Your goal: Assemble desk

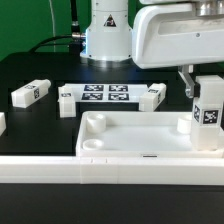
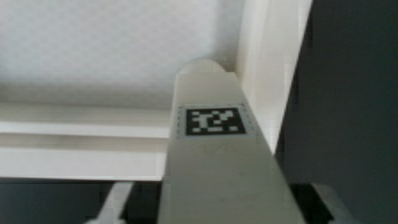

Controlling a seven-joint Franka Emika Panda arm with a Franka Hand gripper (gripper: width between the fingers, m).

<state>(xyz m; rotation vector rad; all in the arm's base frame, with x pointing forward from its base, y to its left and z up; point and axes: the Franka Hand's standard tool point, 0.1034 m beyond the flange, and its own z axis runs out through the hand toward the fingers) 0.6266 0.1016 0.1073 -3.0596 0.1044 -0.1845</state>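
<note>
Far out on the exterior view's left, the first leg (image 1: 30,93) lies flat on the black table (image 1: 30,60), tag showing. Next along, the second leg (image 1: 66,100) lies just beside the near end of the marker board (image 1: 107,94). Over the board's other end, the third leg (image 1: 152,96) rests at a slant, also flat on the table.

In front of all that sits the tabletop (image 1: 130,135), rim up, with a round socket showing at its left front corner, and the long white bar (image 1: 100,170) runs along the front edge below it.

Now to the right: the gripper (image 1: 205,85) hangs from the big white arm and its fingers are pinched onto the top of the held leg (image 1: 208,125). That leg stands upright at the tabletop's right front corner. Whether it is seated in the socket, I cannot tell.

From the wrist, the held leg (image 2: 222,165) runs straight out, tag facing the camera, its far end close against the corner rim of the tabletop (image 2: 107,60).
</note>
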